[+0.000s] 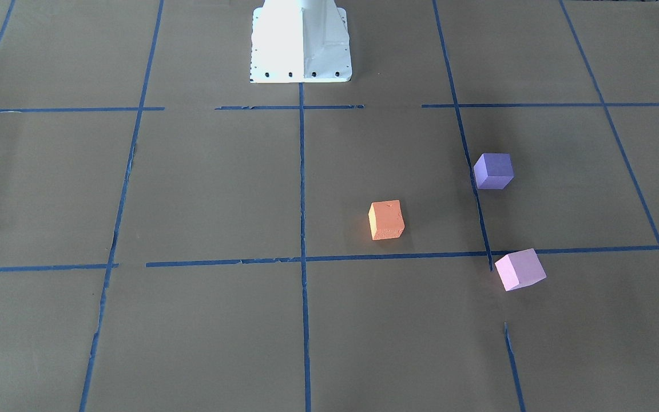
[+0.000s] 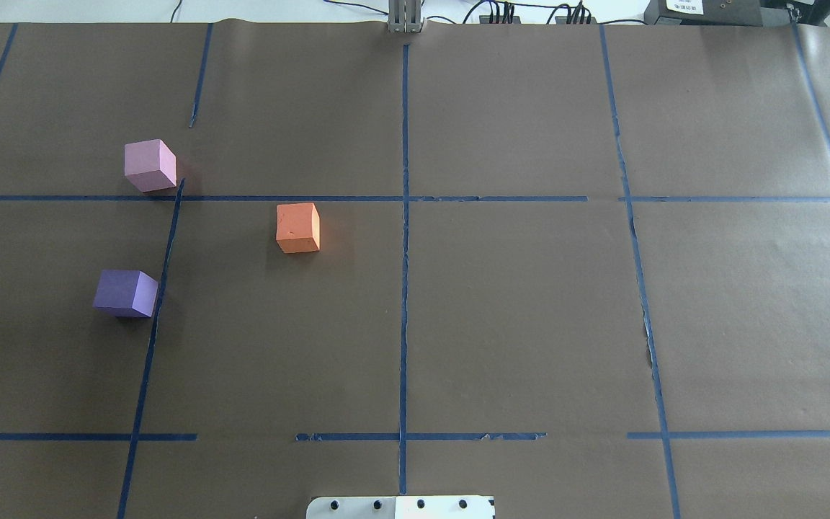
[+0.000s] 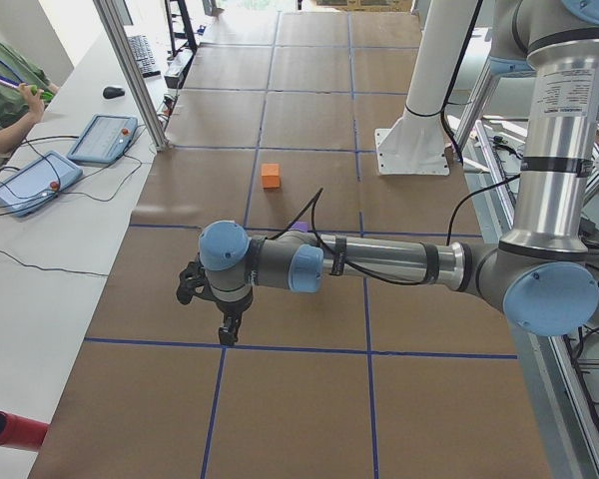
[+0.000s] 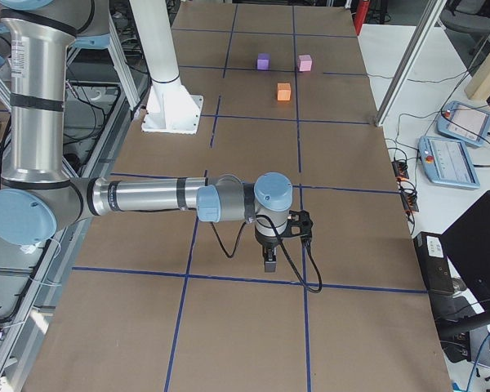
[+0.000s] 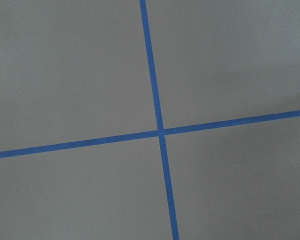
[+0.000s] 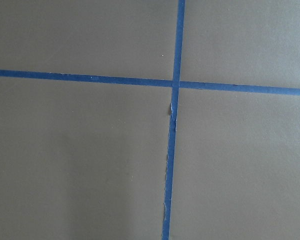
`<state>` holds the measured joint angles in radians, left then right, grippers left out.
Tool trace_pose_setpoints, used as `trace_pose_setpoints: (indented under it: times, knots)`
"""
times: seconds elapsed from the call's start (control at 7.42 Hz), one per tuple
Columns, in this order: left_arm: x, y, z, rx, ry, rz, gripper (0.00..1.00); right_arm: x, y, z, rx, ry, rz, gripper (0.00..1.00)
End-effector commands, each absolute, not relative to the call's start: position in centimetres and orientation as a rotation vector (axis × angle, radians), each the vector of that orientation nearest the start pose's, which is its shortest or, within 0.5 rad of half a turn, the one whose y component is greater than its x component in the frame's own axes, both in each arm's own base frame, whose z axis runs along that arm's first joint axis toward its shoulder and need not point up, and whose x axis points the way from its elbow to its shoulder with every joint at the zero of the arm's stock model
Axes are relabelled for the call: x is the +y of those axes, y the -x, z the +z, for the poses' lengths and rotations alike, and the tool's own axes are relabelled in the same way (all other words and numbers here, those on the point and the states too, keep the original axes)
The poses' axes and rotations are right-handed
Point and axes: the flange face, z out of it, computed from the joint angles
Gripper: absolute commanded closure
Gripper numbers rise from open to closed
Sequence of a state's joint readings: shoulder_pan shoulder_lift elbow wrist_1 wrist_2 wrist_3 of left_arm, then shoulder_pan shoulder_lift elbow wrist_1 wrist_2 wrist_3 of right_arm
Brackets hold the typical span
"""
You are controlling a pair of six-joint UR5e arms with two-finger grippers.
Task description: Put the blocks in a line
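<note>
Foam blocks, three in number, stand in a triangle, not a line; no part of the task is judged done.

Front-facing view: the orange block, purple block and pink block rest on brown paper, each well apart from the others. Purple and pink sit just beside one strip of blue tape; orange lies off to one side of that pair. Neither gripper shows.

Overhead view: the layout reads alike, with all blocks in the left arm's half. No gripper shows.

Left side view: the left gripper hangs above the paper and carries no block. How far it is open cannot be told. Orange lies well beyond the gripper; purple is mostly hidden behind the forearm.

Right side view: the right gripper hangs above the paper and carries no block; its opening cannot be told. All three blocks lie well beyond it, at the far end.

Wrist views: only paper and a tape cross lie beneath each gripper. No block shows.

Handling (judgement): expect light, soft, matte blocks. Grip should be sure, but an over-squeeze will dent them. Take hold across two opposite flat side faces, square to them, about mid-height. The left gripper is the nearer tool.
</note>
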<state>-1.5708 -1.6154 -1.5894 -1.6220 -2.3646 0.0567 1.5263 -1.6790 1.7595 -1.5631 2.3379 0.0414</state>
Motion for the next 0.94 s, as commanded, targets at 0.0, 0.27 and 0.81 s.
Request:
trace_pose_setpoints:
  times: [0.0,0.27,0.81]
  knots:
    - [-51.2,6.2,62.6,0.793,-0.115,0.091,0.00,-45.3,-4.4,61.6,-0.769,-0.050,-0.036,0.00]
    - [-52.1,6.1,61.5,0.791,-0.130,0.094,0.00,-45.3,-4.4,61.6,-0.769,-0.050,-0.036,0.00]
    - [-52.7,-0.5,45.3,0.833,-0.224,0.082,0.00,-45.3,-4.4,61.6,-0.769,-0.050,-0.036,0.00]
